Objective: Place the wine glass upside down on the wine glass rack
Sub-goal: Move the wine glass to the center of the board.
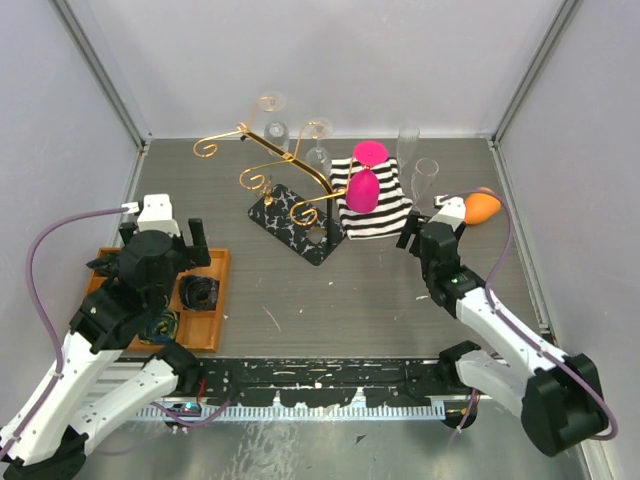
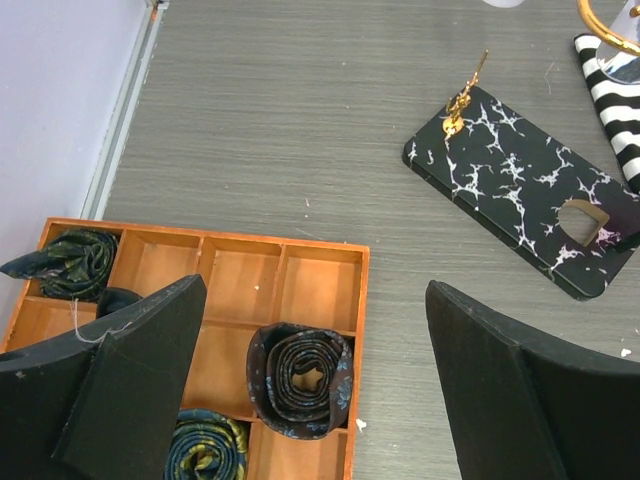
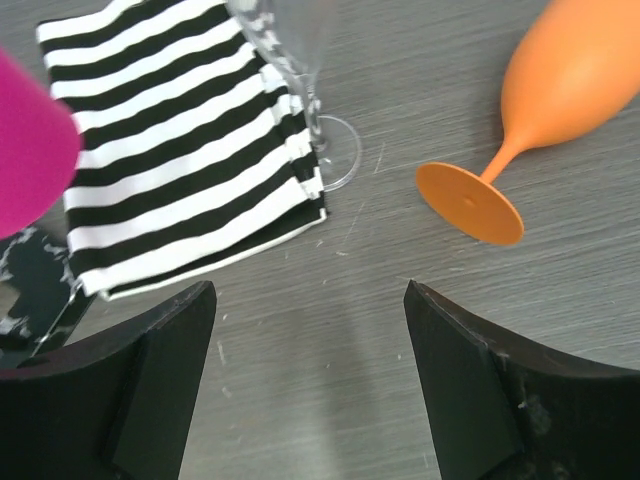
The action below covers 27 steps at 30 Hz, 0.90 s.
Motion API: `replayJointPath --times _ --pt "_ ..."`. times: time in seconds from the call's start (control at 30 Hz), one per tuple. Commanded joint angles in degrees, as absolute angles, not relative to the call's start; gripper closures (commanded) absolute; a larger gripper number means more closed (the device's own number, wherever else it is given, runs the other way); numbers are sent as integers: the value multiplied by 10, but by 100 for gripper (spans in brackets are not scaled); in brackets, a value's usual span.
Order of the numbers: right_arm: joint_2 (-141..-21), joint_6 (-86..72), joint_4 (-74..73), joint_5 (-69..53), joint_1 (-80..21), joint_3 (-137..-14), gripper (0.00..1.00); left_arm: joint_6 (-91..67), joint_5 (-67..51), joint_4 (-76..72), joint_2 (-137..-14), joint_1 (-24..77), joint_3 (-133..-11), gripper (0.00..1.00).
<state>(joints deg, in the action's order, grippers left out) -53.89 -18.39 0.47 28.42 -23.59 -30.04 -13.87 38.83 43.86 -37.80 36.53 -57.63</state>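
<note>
Approach step. R end effector [image 3: 310,300] spread, empty, just right of striped cloth [image 3: 180,150]. Clear wine glass [image 3: 295,40] stands at cloth's edge; rack [image 1: 285,218] left of cloth. Next, prob.: pinch stem, lift, invert. L end effector [image 2: 312,290] spread, idle.

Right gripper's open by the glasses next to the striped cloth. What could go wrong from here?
1. The clear stemmed wine glass seems to stand with its foot partly on the edge of the black-and-white striped cloth, so it may tip when gripped.
2. The orange plastic goblet lies on its side close to the right gripper; a finger could set it rolling.
</note>
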Motion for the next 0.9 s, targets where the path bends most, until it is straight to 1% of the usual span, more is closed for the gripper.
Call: replayJointPath --times 0.0,0.13,0.33,0.53,0.7,0.87 --pt "-592 -202 167 233 -186 -284 18 -143 386 416 -363 365 -562 2" --pt "-664 -199 277 217 -145 -267 18 -146 394 422 -364 364 -563 2" --pt "-751 -179 331 224 -127 -298 18 -145 394 425 -360 365 -563 2" --pt "-818 -140 407 236 -123 -313 22 -146 393 427 -356 364 -561 2" --pt "-862 -121 441 232 -119 -334 23 -146 390 429 -361 365 -562 2" --pt "-893 -115 441 228 -112 -356 28 -146 383 428 -360 365 -561 2"
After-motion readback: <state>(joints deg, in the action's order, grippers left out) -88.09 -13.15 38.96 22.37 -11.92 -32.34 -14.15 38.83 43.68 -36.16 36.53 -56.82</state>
